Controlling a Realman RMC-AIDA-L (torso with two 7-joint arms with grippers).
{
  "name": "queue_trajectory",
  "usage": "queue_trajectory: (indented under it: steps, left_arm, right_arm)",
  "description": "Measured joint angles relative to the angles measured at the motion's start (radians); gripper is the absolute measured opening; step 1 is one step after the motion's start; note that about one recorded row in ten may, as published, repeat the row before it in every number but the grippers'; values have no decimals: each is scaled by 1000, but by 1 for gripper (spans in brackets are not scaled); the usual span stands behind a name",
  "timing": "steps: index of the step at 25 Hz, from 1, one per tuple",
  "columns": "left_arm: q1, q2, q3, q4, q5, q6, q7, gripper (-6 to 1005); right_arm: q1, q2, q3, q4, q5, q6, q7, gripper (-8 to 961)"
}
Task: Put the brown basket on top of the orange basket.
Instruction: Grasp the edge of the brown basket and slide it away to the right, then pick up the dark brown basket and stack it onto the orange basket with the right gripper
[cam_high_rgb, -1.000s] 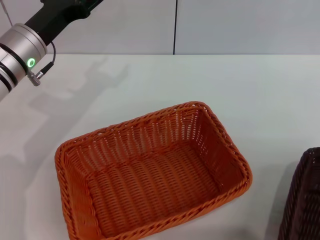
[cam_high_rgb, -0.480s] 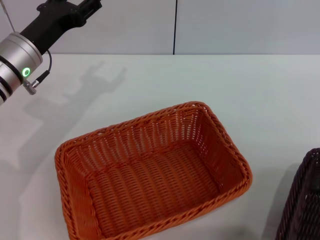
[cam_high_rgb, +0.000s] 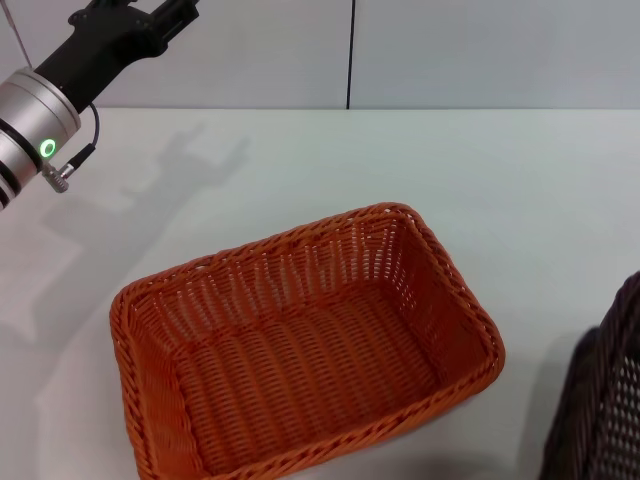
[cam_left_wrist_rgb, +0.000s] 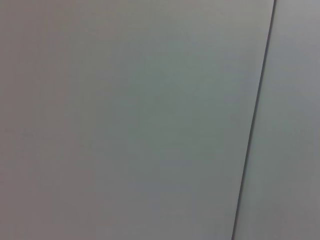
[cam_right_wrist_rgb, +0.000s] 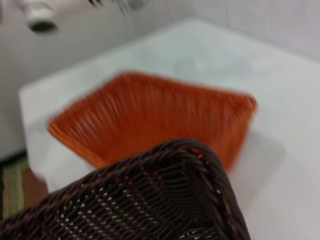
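The orange basket (cam_high_rgb: 300, 350) stands empty in the middle of the white table (cam_high_rgb: 520, 180); it also shows in the right wrist view (cam_right_wrist_rgb: 150, 112). The brown basket (cam_high_rgb: 605, 400) shows only as a tilted edge at the lower right, raised off the table with its shadow below. It fills the near part of the right wrist view (cam_right_wrist_rgb: 150, 200), beside and slightly above the orange basket. My right gripper holds it, but its fingers are hidden. My left gripper (cam_high_rgb: 170, 12) is high at the far left, open and empty.
A grey wall with a dark vertical seam (cam_high_rgb: 350, 55) runs behind the table. The left wrist view shows only this wall (cam_left_wrist_rgb: 125, 120). Bare table lies behind and to the right of the orange basket.
The brown basket has risen and tilted at the lower right, its edge now higher and further into view. My left arm has lowered slightly.
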Motion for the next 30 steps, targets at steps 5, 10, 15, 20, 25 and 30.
queue_trajectory:
  steps: [5,10,15,20,25,30]
  left_arm:
    - [-2,1,-1,-4,0,-7,4,813]
    - [-2,1,-1,-5,1,-9,9,813]
    - [-4,2,-1,-6,2,-10,21,813]
    - [-7,2,-1,-14,2,-12,41,813]
    - [-9,2,-1,-19,4,-15,42,813]
    - [-9,2,1,-19,9,-19,42,813]
  right_arm:
    - [-13,-12,3,77,92,-19,-33,177]
    - [-5,-41,-3,239,149,-57,-104,186]
    - [-3,-32,1,291,209,-59,-131,195]
    - [-5,-17,-20,377,351,-61,-168,204]
    - [15,38,-15,407,379,-49,-231,212]
    - [13,114,-5,435,447,-31,-289,221]
